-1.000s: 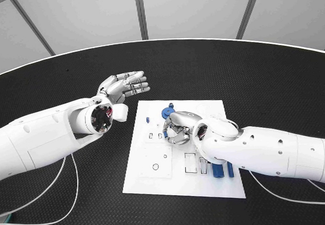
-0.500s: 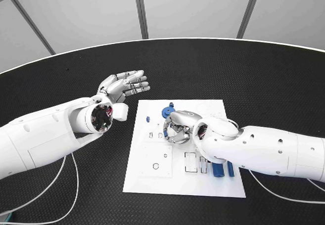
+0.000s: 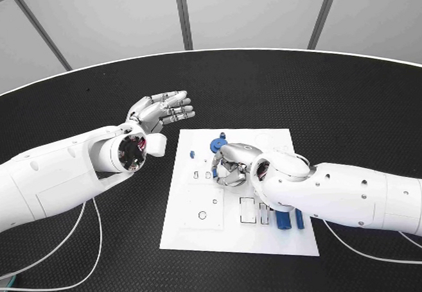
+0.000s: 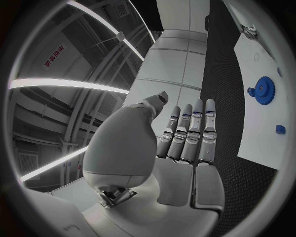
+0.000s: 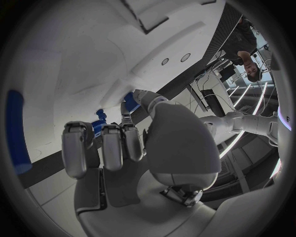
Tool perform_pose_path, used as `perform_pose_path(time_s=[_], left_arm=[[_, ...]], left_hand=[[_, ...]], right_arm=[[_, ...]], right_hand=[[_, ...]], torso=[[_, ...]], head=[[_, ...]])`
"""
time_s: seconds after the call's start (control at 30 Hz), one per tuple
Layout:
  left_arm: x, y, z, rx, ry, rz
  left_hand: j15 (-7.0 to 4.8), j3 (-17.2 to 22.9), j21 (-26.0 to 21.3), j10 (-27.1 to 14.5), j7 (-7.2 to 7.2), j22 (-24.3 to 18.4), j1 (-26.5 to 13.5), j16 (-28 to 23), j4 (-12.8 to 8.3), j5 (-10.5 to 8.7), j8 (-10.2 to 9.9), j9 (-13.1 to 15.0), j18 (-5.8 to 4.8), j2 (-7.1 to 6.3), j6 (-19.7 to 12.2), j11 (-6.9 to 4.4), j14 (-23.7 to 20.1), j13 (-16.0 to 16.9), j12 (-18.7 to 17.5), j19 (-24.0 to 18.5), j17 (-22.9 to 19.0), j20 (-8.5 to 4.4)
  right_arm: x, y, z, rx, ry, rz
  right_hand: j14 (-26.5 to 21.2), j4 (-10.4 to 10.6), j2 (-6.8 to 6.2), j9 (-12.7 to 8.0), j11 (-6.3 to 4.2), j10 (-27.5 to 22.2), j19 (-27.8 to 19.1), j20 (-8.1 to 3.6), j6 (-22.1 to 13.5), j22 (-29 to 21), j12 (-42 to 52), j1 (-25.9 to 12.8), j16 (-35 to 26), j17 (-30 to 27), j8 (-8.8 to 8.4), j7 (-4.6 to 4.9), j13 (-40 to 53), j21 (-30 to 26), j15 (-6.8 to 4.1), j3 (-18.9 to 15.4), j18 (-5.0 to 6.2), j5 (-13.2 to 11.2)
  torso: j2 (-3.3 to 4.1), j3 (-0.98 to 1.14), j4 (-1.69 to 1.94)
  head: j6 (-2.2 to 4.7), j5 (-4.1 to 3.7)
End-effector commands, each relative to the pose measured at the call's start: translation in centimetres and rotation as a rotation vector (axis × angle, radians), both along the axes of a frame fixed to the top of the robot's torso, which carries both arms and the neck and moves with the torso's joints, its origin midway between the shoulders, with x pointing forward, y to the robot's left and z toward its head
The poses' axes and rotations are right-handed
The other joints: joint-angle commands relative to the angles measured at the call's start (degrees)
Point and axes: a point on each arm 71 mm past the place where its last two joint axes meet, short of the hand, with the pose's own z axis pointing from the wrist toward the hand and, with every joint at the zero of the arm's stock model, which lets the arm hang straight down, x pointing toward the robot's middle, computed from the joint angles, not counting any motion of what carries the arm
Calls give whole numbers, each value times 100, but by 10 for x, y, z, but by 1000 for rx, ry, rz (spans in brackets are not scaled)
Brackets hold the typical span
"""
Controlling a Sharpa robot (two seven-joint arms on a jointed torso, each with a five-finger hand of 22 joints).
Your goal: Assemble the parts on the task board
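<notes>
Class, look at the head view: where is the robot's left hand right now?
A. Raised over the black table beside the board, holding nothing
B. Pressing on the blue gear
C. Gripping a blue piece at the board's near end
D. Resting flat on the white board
A: the left hand is up over the black table, off the board's far left corner, fingers extended and holding nothing.

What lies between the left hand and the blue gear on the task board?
In the head view, bare black table and a strip of the white task board separate the left hand from the blue gear; nothing else sits between them.
</notes>
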Motion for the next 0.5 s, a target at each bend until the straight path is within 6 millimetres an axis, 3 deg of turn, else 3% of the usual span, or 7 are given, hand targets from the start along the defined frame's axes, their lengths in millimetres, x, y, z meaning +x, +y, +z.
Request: perform_pose_path(time_s=[0.03,0.5], left_arm=[[0,0,0,0,0,0],[0,0,0,0,1,-1]], left_hand=[[14,20,0,-2,268,-6,-58,-22,-9,7,-20,-9,113,4,-46,16,-41,1,-39,-34,6,14],[15,20,-1,-7,271,-7,-62,-25,-13,7,-23,-10,113,2,-50,18,-44,1,-41,-37,6,15]], right_arm=[[0,0,0,0,0,0],[0,0,0,1,-1,0]], right_hand=[[603,0,-31,-19,48,289,487,37,-73,1311,-33,-59,28,1510,-41,20,1182,-29,52,-11,-62,-48],[603,0,-179,-102,142,133,465,112,-350,1275,-198,-168,28,1510,-214,122,1042,-76,133,-31,-50,-76]], torso=[[-2,0,-3],[-3,-2,-1]], head=[[-5,-1],[-8,-1]])
